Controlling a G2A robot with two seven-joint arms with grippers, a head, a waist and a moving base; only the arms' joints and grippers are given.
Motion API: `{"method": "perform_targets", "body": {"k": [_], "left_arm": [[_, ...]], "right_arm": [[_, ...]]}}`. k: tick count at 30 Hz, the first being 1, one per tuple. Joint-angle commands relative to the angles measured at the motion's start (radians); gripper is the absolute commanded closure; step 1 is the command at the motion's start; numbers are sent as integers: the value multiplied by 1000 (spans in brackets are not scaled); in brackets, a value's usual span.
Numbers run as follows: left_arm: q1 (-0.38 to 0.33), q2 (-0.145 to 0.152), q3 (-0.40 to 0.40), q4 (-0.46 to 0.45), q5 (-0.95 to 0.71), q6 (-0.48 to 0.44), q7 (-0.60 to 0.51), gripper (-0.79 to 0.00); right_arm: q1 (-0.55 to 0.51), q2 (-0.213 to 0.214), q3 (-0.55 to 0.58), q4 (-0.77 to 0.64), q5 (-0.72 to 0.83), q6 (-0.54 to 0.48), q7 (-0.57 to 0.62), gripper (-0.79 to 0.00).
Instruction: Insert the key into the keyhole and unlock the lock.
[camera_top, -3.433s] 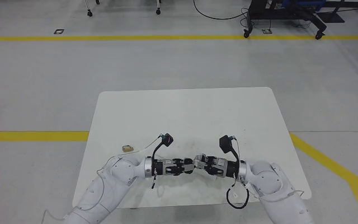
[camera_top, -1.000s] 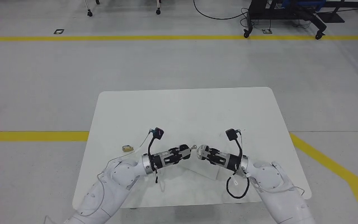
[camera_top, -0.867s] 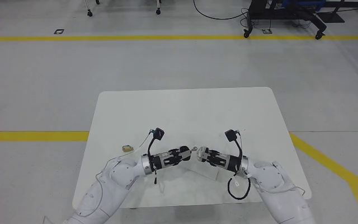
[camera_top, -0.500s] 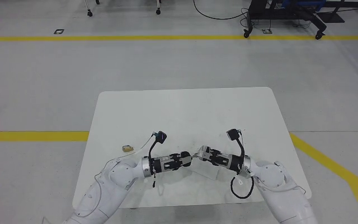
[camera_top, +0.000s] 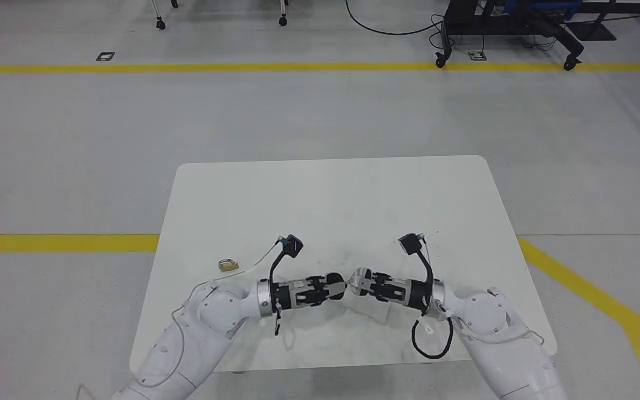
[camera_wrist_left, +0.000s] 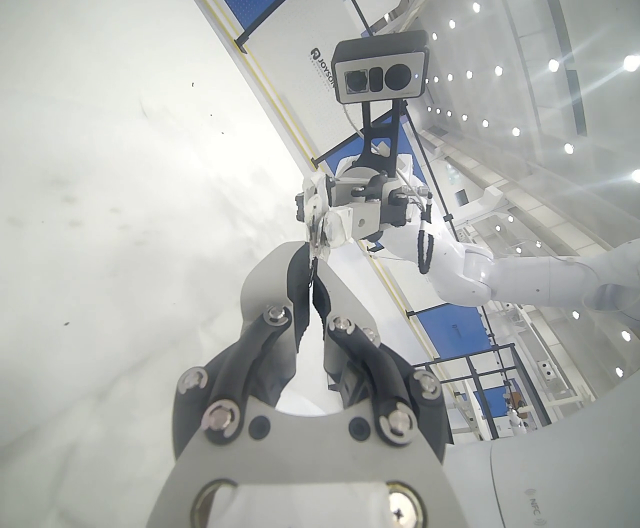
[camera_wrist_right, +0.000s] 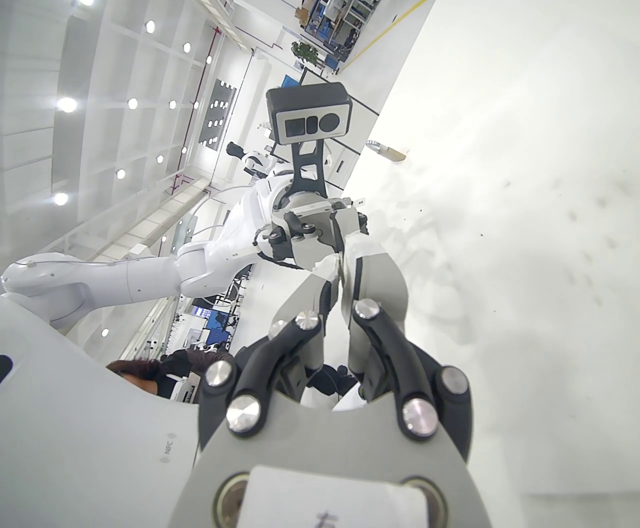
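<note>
Over the front middle of the white table (camera_top: 330, 200) my two grippers meet tip to tip. In the left wrist view my left gripper (camera_wrist_left: 312, 262) has its black pads pressed together on a thin metal key (camera_wrist_left: 314, 246). My right gripper (camera_wrist_left: 317, 226) faces it and pinches the other end of the same key. From its own wrist, the right gripper (camera_wrist_right: 341, 266) is shut, its tips against the left one's. A small brass padlock (camera_top: 229, 265) with a silver shackle lies on the table beside the left arm, apart from both grippers; it is the padlock (camera_wrist_right: 387, 150) far off in the right wrist view.
The table's far half is bare white, marked with faint smudges. Its front edge lies just beneath both forearms. Yellow floor lines run past the table on both sides, and wheeled equipment stands far behind.
The joined gripper tips rose toward the table's middle, then came back a little toward the front edge. The padlock has stayed in place.
</note>
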Motion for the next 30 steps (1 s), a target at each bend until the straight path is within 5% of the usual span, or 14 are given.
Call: {"method": "perform_targets", "body": {"k": [1,9,11,12,13,23,26,30], "left_arm": [[-1,0,1,0,-1,0,-1,0],[-1,4,-12,8,-7,-2,2,0],[-1,5,-17,8,-10,1,3,-366],[0,6,-19,8,-11,2,3,-693],[0,7,-21,7,-11,3,1,-785],[16,25,-86,-46,0,9,29,-785],[69,53,-178,-186,67,24,34,-785],[225,105,-367,-489,227,107,-12,-785]], "right_arm": [[2,1,-2,1,-3,0,4,0],[3,4,-7,2,-27,-5,7,0],[4,4,-11,2,-31,-5,7,0],[5,5,-12,2,-34,-5,7,0],[5,5,-13,1,-35,-6,6,0],[8,6,-7,16,0,-23,-32,0],[19,0,-7,67,23,-39,-93,0],[49,-21,-64,191,124,-73,-121,0]]}}
